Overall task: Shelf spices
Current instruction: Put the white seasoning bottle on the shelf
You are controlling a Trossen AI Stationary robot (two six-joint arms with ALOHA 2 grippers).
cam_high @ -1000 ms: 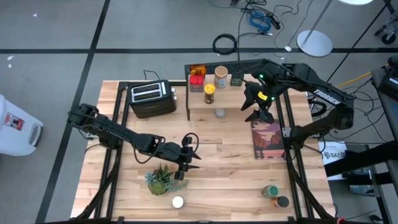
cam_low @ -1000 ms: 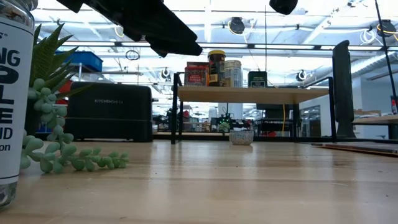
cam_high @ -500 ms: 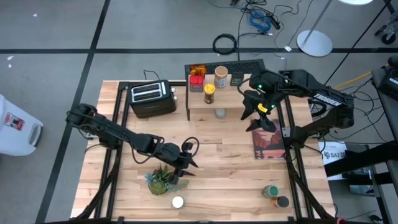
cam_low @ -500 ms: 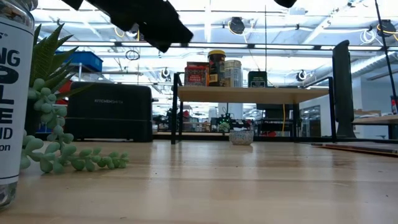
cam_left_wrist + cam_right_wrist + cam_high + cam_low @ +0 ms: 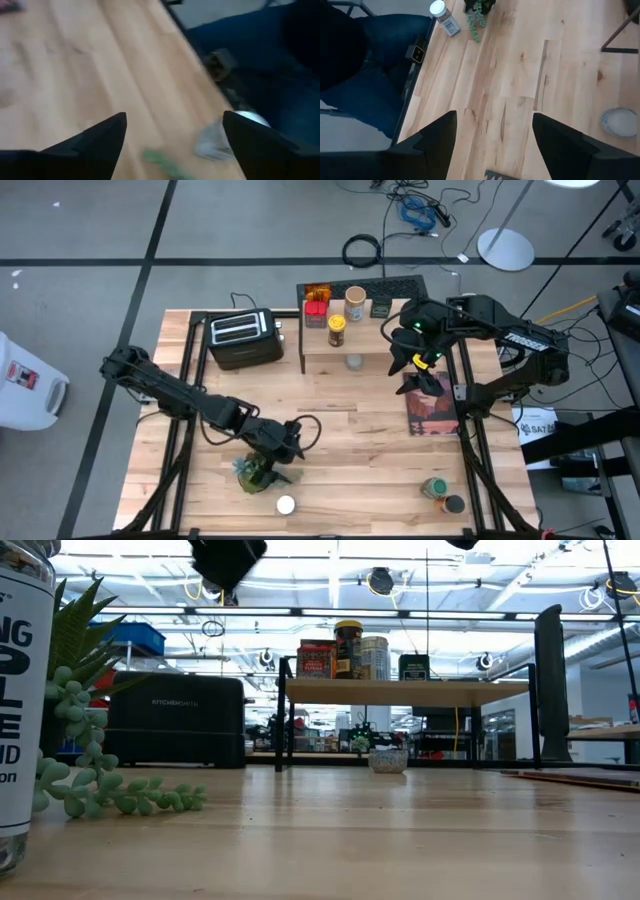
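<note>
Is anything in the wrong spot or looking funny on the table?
Yes. One small jar sits on the table under the shelf, not on top with the other spices. A white-capped shaker stands alone at the near edge, beside the plant.

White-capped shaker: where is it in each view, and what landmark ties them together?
High view: white-capped shaker at the table's near edge, beside the potted plant.
Low view: fills the left edge, plant beside it.
Left wrist view: blurred, by the table edge.
Right wrist view: by the table edge, beside the plant.
Shared landmark: the potted plant.
</note>
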